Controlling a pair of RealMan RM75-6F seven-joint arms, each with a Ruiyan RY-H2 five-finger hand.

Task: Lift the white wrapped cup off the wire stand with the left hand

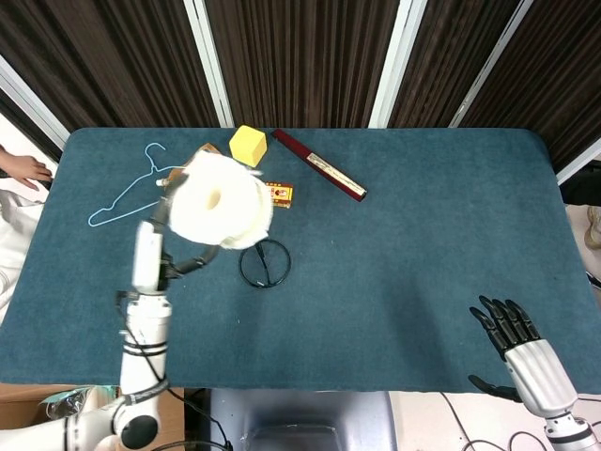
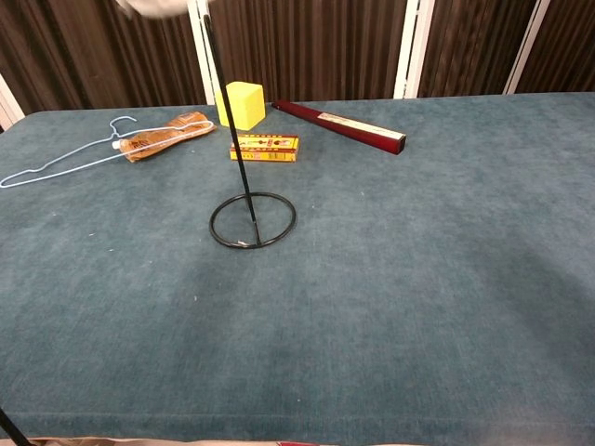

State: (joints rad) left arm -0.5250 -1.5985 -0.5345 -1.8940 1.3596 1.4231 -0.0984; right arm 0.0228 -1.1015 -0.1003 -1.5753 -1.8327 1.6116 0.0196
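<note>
Your left hand (image 1: 161, 246) grips the white wrapped cup (image 1: 218, 200), fingers curled around its lower side; the cup is raised clear of the black wire stand (image 2: 251, 216) and tilted so its open mouth faces the head camera. In the head view the cup sits at 11 o'clock from the stand's ring base. In the chest view only a white edge of the cup shows at the top left of the frame (the hand itself is out of that view).

The stand rests upright on the blue-green felt table (image 2: 428, 279), its thin rod rising from the ring base toward the top of the chest view.

Your right hand (image 1: 512, 338) is at the table's near right edge, at 4 o'clock from the stand and well apart from it. It holds nothing; its dark fingers are extended and spread.

Beyond the stand, at 12 o'clock, lies a small orange and yellow printed box (image 2: 265, 147). A yellow foam cube (image 2: 241, 104) stands behind that box. At 1 o'clock a long dark red bar with a pale end (image 2: 339, 125) lies at an angle. At 10 o'clock a brown plastic pouch (image 2: 164, 136) lies touching a light blue wire coat hanger (image 2: 65, 160).
</note>
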